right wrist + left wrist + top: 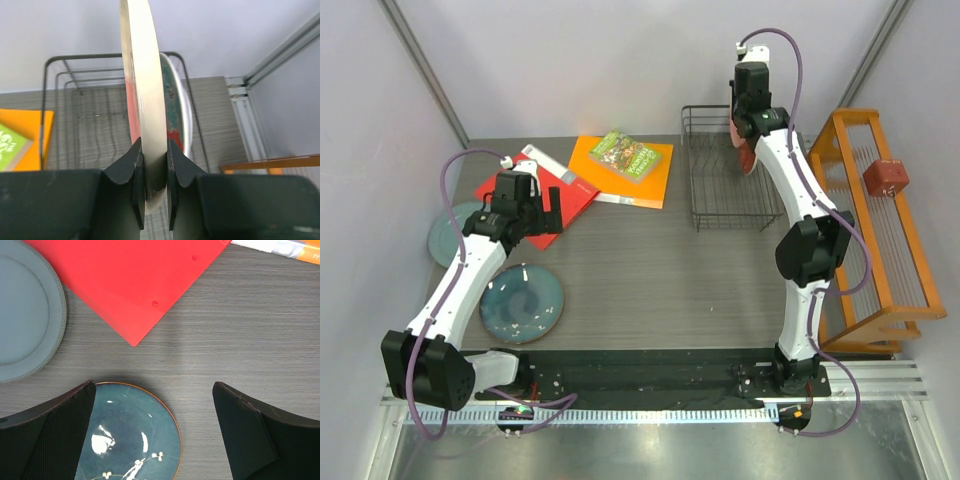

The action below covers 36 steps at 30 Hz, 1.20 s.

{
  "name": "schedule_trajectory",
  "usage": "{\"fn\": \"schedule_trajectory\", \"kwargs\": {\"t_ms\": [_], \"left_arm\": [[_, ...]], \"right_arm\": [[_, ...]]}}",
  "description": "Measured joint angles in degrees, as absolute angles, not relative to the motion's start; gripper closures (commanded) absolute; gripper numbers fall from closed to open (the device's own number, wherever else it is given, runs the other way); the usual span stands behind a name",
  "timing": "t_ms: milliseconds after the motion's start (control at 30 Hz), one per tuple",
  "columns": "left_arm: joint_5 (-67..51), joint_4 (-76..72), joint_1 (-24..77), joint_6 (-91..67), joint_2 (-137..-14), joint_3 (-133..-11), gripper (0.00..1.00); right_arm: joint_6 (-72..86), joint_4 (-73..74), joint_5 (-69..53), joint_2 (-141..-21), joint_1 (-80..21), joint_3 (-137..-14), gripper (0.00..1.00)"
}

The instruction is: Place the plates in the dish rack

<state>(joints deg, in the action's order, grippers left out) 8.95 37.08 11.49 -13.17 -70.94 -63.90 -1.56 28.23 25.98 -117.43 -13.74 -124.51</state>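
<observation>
Holding the cream plate [142,95] upright by its rim, my right claw [154,157] is pinched narrow on it above the dish rack [44,100]. A red and teal plate [176,112] stands just beside it, and I judge that one is already loaded.

To finish this step well, I would lower the plate straight down without twisting the wrist and keep its face parallel to its neighbour. I would let the bottom edge settle on the wire grid before easing the grip. If I let go early, it could slap against the other plate or tip flat.

The right wrist view gives me the two plates edge-on and the thin gap between them. From above, the arm hides nearly all of that.

The top view shows what remains. The dark teal plate [522,303] and the grey-green plate [448,235] lie on the table [650,270], well apart from the rack. The left wrist view adds that my left claw [154,395] is wide and empty, hovering near the teal plate and a red book [140,280].
</observation>
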Motion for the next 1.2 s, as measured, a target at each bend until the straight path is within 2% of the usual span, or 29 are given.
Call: {"fn": "schedule_trajectory", "kwargs": {"t_ms": [333, 1033, 1067, 1100, 1133, 1200], "left_arm": [[7.75, 37.04, 11.49, -13.34, -71.18, -63.90, 0.01], [7.55, 36.69, 11.49, -13.26, -73.82, -63.42, 0.01], [7.62, 36.71, 11.49, -13.26, -74.13, -63.42, 0.01], [7.81, 36.75, 11.49, -13.26, -74.41, -63.40, 0.01], [7.94, 36.77, 11.49, -13.26, -74.50, -63.31, 0.00], [8.34, 36.77, 11.49, -13.30, -74.48, -62.85, 0.00]], "right_arm": [[-7.22, 26.39, 31.62, -118.43, -13.76, -124.05, 0.99], [-8.88, 25.08, 31.51, -126.80, -12.93, -122.87, 0.99], [-8.69, 25.02, 31.31, -126.80, -12.91, -122.41, 0.98], [-8.47, 24.93, 31.05, -126.80, -12.84, -121.67, 0.92], [-8.36, 24.88, 30.87, -126.80, -12.84, -120.95, 0.77], [-7.99, 24.86, 30.74, -126.82, -12.86, -119.96, 0.62]]}}
